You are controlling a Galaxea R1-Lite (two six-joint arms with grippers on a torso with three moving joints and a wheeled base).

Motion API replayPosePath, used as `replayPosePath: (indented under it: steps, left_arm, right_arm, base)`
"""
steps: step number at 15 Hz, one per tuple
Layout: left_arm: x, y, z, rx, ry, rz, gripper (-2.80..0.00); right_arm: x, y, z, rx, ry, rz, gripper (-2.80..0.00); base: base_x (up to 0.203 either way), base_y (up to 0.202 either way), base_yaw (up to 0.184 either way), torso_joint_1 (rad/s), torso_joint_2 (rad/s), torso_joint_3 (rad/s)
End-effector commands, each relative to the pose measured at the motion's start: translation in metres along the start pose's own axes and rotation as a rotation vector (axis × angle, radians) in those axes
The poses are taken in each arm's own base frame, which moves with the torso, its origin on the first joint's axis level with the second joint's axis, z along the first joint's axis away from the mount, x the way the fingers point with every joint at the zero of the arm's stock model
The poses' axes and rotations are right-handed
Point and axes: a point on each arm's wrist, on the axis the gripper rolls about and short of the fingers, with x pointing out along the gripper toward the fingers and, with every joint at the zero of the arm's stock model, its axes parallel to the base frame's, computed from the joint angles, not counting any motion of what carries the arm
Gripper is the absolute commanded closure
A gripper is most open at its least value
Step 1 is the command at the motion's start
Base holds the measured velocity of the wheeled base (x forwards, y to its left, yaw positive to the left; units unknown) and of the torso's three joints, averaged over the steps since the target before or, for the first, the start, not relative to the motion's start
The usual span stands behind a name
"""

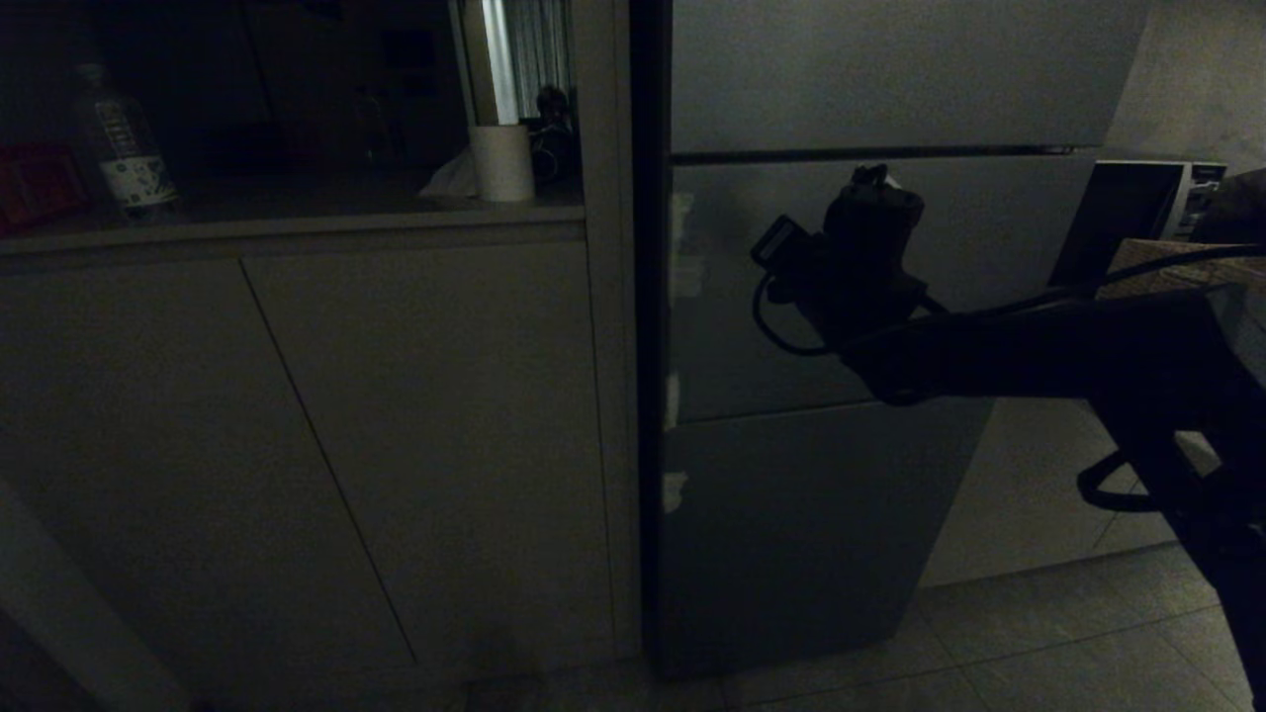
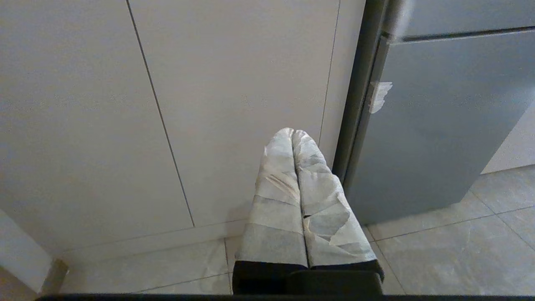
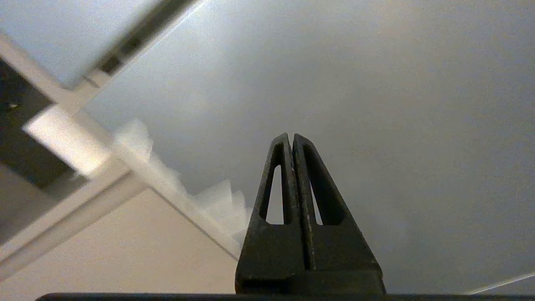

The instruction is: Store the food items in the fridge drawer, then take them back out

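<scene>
The dark grey fridge [image 1: 811, 475] stands shut, its three flat door panels closed, so the fridge drawer is hidden. Whitish tape scraps [image 1: 680, 213] mark its left edge. My right gripper [image 1: 870, 180] is raised in front of the middle panel. In the right wrist view it [image 3: 291, 136] is shut and empty, close to the panel [image 3: 355, 83]. My left gripper [image 2: 292, 131], with white-wrapped fingers, hangs shut and empty low by the cabinet base, beside the fridge [image 2: 439, 125]. A dark red shape [image 1: 35, 183] sits far left on the shelf; I cannot tell whether it is the food items.
Pale grey cabinets [image 1: 297, 445] fill the left, with a shelf above holding a bottle [image 1: 124, 148] and a white paper roll [image 1: 501, 163]. An appliance [image 1: 1137, 218] stands right of the fridge. Tiled floor [image 1: 1039, 633] lies in front.
</scene>
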Motion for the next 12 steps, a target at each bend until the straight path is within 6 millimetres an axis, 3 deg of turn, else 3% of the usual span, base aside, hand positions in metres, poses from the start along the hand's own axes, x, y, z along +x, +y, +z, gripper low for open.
replayPosePath:
  steps: [1,4,6,8,12]
  left_arm:
    - [0.000,0.000,0.000,-0.001,0.000,0.000,0.00]
    - [0.000,0.000,0.000,-0.001,0.000,0.000,0.00]
    - [0.000,0.000,0.000,-0.001,0.000,0.000,0.00]
    - [0.000,0.000,0.000,0.000,0.000,0.000,0.00]
    - [0.000,0.000,0.000,-0.001,0.000,0.000,0.00]
  right_arm:
    - [0.006,-0.008,-0.015,-0.002,0.014,-0.021,0.00]
    - [-0.013,-0.005,0.001,-0.011,0.031,-0.034,0.00]
    - [-0.054,0.010,0.040,-0.019,0.044,-0.009,0.00]
    - [-0.119,0.018,0.078,-0.056,0.075,0.022,0.00]
    - [-0.270,-0.010,0.137,-0.093,0.057,0.075,0.00]
  base:
    - [0.000,0.000,0.000,0.000,0.00,0.000]
    - [0.000,0.000,0.000,0.000,0.00,0.000]
    - [0.000,0.000,0.000,0.000,0.00,0.000]
    - [0.000,0.000,0.000,0.000,0.00,0.000]
    - [0.000,0.000,0.000,0.000,0.00,0.000]
